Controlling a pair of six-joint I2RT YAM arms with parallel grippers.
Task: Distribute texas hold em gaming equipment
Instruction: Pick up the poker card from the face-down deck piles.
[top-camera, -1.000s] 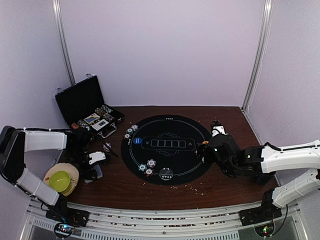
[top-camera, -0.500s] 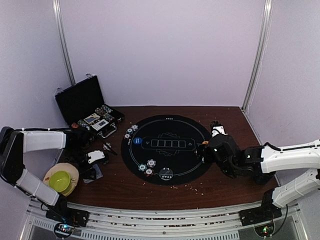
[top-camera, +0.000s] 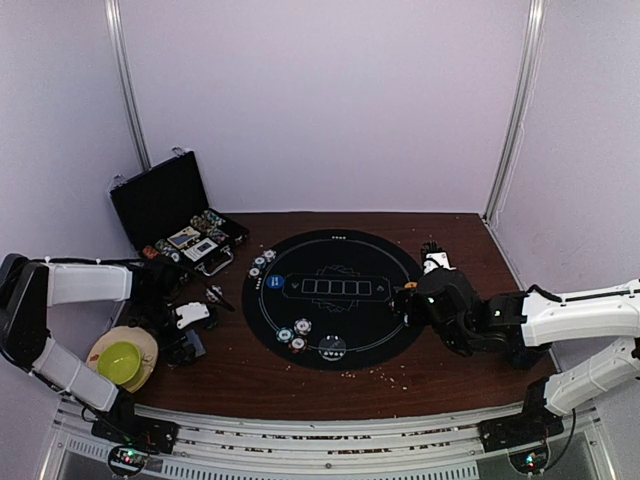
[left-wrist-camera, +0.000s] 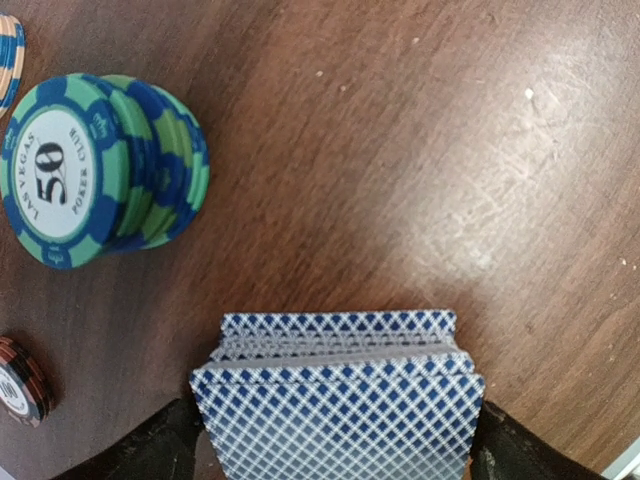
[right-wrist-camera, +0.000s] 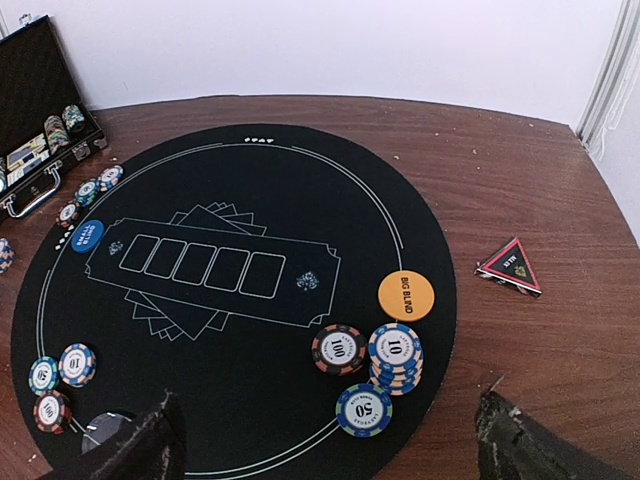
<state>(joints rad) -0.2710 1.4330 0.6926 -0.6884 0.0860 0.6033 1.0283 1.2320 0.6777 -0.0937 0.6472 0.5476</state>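
Observation:
A deck of blue-backed playing cards (left-wrist-camera: 335, 400) lies on the brown table, split into two offset layers. My left gripper (left-wrist-camera: 335, 445) stands open with one dark finger at each side of the deck. A stack of green-and-blue 50 chips (left-wrist-camera: 100, 170) sits just beyond it to the left. My right gripper (right-wrist-camera: 330, 455) hangs open and empty above the round black mat (right-wrist-camera: 250, 170). Under it lie the orange BIG BLIND disc (right-wrist-camera: 406, 296), a 100 chip (right-wrist-camera: 338, 349), a stack of 10 chips (right-wrist-camera: 395, 355) and a 50 chip (right-wrist-camera: 364, 409).
The black case (top-camera: 165, 205) stands open at the back left with chips inside. A green bowl (top-camera: 122, 360) rests beside my left arm. A blue disc (right-wrist-camera: 86, 236) and more chips (right-wrist-camera: 60, 375) lie on the mat's left side. A small triangular packet (right-wrist-camera: 512, 267) lies right of the mat.
My left gripper has shifted slightly over the cards beside the bowl. The right arm has not moved.

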